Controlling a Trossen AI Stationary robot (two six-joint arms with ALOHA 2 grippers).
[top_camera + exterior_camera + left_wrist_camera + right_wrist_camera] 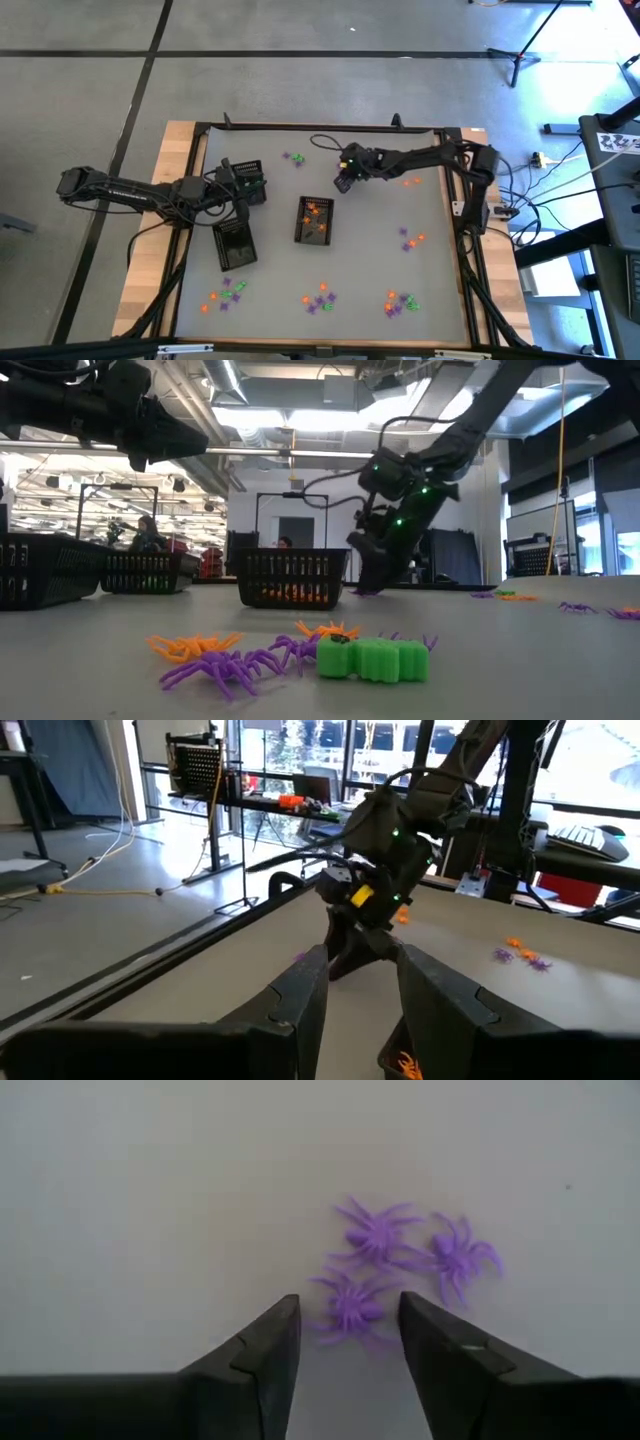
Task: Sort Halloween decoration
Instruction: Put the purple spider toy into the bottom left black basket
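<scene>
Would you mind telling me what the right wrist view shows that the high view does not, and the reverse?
Only the right wrist view shows three purple spiders up close on the table, the nearest lying between the right hand's open fingers. Only the high view shows the whole layout: three black trays, scattered trinket clusters along the near edge, and the left hand over one tray. Both show the right hand and the grey table.
</scene>
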